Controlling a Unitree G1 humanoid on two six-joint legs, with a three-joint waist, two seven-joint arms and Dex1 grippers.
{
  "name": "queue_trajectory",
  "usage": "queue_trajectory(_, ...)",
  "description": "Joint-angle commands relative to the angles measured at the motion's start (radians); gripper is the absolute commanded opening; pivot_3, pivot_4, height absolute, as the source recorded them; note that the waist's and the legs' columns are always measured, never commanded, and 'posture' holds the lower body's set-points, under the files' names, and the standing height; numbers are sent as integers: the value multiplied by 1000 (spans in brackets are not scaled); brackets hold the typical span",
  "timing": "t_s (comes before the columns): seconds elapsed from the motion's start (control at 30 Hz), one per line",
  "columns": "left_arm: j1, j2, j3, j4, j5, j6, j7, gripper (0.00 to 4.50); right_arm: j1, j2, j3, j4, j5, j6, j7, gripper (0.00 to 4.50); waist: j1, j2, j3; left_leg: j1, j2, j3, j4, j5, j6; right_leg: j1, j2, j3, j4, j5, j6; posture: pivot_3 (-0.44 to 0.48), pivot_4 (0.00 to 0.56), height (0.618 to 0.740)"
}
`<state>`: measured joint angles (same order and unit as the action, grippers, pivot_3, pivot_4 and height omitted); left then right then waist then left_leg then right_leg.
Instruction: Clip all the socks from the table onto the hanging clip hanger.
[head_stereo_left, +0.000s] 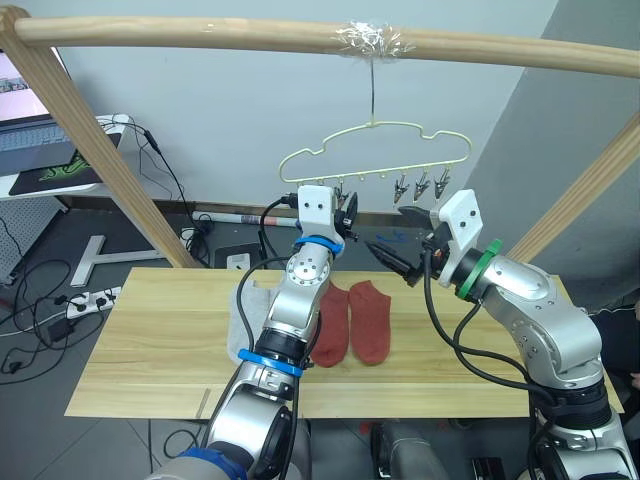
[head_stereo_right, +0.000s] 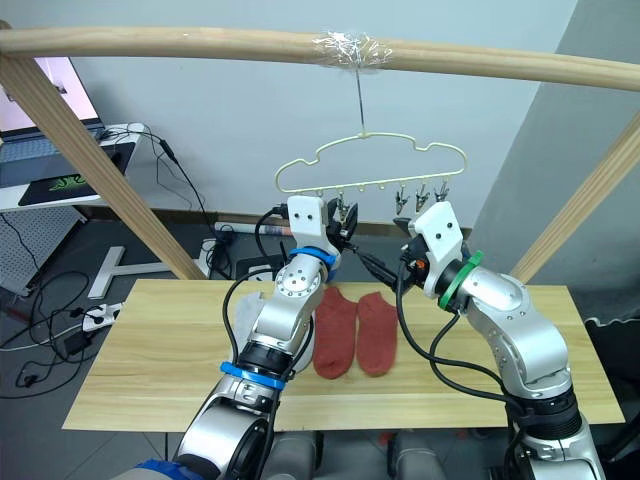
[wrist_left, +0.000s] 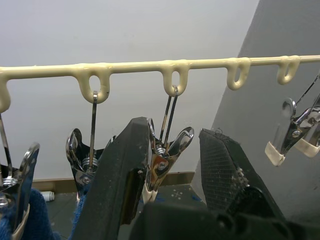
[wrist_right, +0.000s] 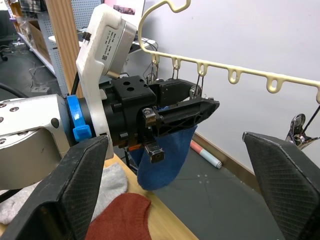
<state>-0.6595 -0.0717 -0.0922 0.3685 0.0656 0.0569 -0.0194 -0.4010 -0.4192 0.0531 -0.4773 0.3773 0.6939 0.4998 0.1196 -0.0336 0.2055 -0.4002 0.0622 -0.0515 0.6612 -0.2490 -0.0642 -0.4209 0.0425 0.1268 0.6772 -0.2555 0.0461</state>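
The pale yellow-green clip hanger (head_stereo_left: 375, 125) hangs by its hook from the wooden pole. My left gripper (head_stereo_left: 350, 212) is raised to its row of clips and stands open around one metal clip (wrist_left: 165, 160), one finger (wrist_left: 120, 170) touching it. A blue sock (wrist_right: 165, 155) hangs from the hanger just behind that gripper. My right gripper (head_stereo_left: 402, 262) is wide open and empty, to the right of the left one and pointing at it. Two rust red socks (head_stereo_left: 350, 322) lie side by side on the table (head_stereo_left: 150, 350). A light grey sock (head_stereo_left: 243, 320) lies partly behind my left arm.
The round pole (head_stereo_left: 200, 35) crosses overhead, with slanted wooden legs at the left (head_stereo_left: 90, 140) and right (head_stereo_left: 590, 190). Three free clips (head_stereo_left: 420, 185) hang at the hanger's right end. A laptop desk (head_stereo_left: 40, 150) and cables stand beyond the table's left side.
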Motion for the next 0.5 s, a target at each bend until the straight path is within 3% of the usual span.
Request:
queue_trajectory(0.03, -21, -4, -4, -22, 9, -27, 8, 1861, -1, 1, -12, -56, 17, -5, -4, 4500, -2, 0, 0, 0, 0, 0, 0, 0, 0, 0, 0, 0, 0, 0, 0, 222, 175, 740)
queue_trajectory(0.13, -22, -3, -5, -22, 8, -30, 10, 1507, 1, 1, -13, -60, 20, -2, -5, 4500, -6, 0, 0, 0, 0, 0, 0, 0, 0, 0, 0, 0, 0, 0, 0, 220, 176, 740)
queue_trajectory(0.23, -26, -3, -4, -18, 5, -34, 9, 737, 1, 1, -13, -58, 19, -2, -4, 4500, -10, 0, 0, 0, 0, 0, 0, 0, 0, 0, 0, 0, 0, 0, 0, 220, 176, 740)
queue_trajectory(0.33, -26, -3, -3, -17, 4, -34, 8, 255, -1, 2, -12, -56, 19, -2, -4, 4500, -12, 0, 0, 0, 0, 0, 0, 0, 0, 0, 0, 0, -1, -1, 2, 220, 176, 740)
queue_trajectory(0.5, -12, -1, -8, -36, -1, -21, -6, 18, 2, 6, -8, -53, 16, -6, -4, 4500, -13, 0, 0, 0, 0, 0, 0, 0, 0, 0, 0, 0, -1, -2, 3, 222, 177, 740)
